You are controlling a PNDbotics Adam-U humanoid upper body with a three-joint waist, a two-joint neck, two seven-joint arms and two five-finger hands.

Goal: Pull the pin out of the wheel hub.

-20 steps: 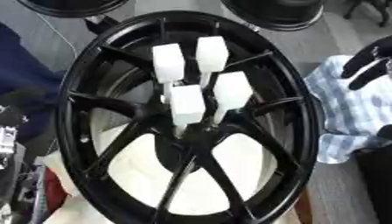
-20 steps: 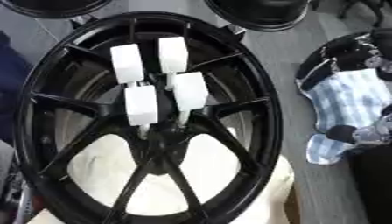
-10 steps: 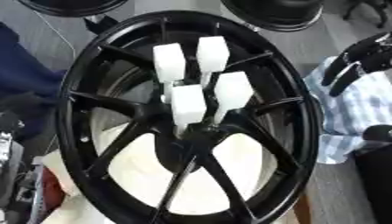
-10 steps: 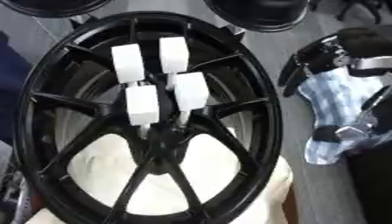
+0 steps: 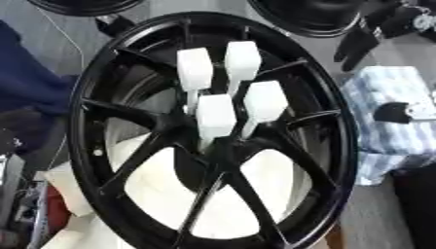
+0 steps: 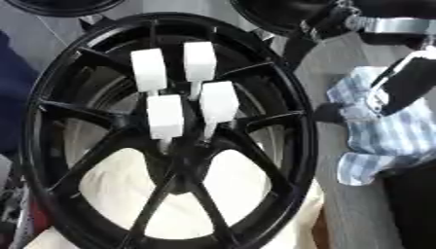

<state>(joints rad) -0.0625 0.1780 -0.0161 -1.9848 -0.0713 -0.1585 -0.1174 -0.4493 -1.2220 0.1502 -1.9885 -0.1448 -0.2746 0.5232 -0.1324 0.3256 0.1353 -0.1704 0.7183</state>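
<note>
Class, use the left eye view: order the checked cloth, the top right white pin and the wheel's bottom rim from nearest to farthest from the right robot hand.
From the right robot hand, at upper right:
1. Checked cloth, just below it at the right edge.
2. Top right white pin, leftward, in the hub cluster.
3. Wheel's bottom rim, at the bottom, clearly farthest.

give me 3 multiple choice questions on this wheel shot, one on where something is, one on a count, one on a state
1. Where is the right hand?
A. upper right, beyond the rim
B. on the hub
C. lower left corner

2. How many white pins stand in the wheel hub?
A. two
B. four
C. six

3. What is the right hand doing?
A. closed round a pin
B. hanging open, holding nothing
C. pressing on a spoke

Key: 1 A, the hand shows outside the black wheel at upper right. 2 B, four white blocks cluster above the hub. 3 B, its fingers point down, clear of the pins.
</note>
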